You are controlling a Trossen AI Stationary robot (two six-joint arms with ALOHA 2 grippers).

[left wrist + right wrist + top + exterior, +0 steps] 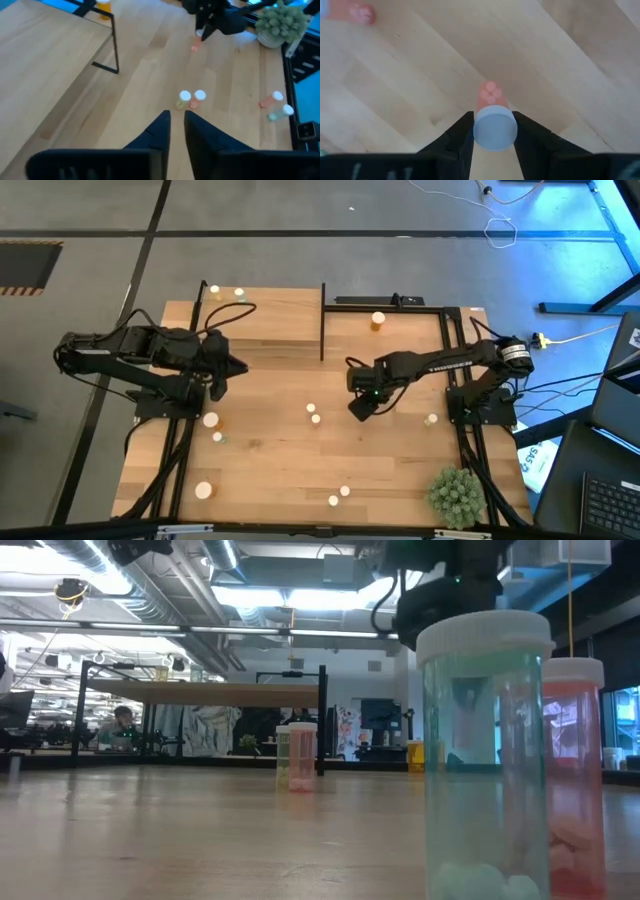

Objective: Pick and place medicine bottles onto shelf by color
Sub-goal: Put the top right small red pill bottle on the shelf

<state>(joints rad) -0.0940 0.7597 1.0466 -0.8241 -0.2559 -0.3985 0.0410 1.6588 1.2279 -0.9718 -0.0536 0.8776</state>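
My right gripper [360, 406] is shut on a reddish bottle with a white cap [494, 129] at the table's middle right; it also shows in the left wrist view [199, 34]. My left gripper [175, 116] hovers at the table's left, beside the light wooden shelf [262, 320], fingers a narrow gap apart and empty. An orange bottle [378, 320] stands on the table to the right of the shelf. Two small bottles [314, 414] stand upright on the table at the middle. Several others are scattered near the left [211, 420] and near edges [340, 496]. My right gripper pinches the reddish bottle's white cap [481, 131] between its two fingers [464, 136], one on each side. The fingers come from above, pointing down. The bottle is upright below them, pills showing at its bottom [491, 90]. Whether its base is on the table I cannot tell.
A spiky green plant ball [458, 495] sits at the near right corner. Thin black shelf posts [322, 320] stand between the arms. A pale green bottle [480, 760] and a reddish one [575, 780] stand close to the low camera. Two bottles [226, 291] stand at the far left edge.
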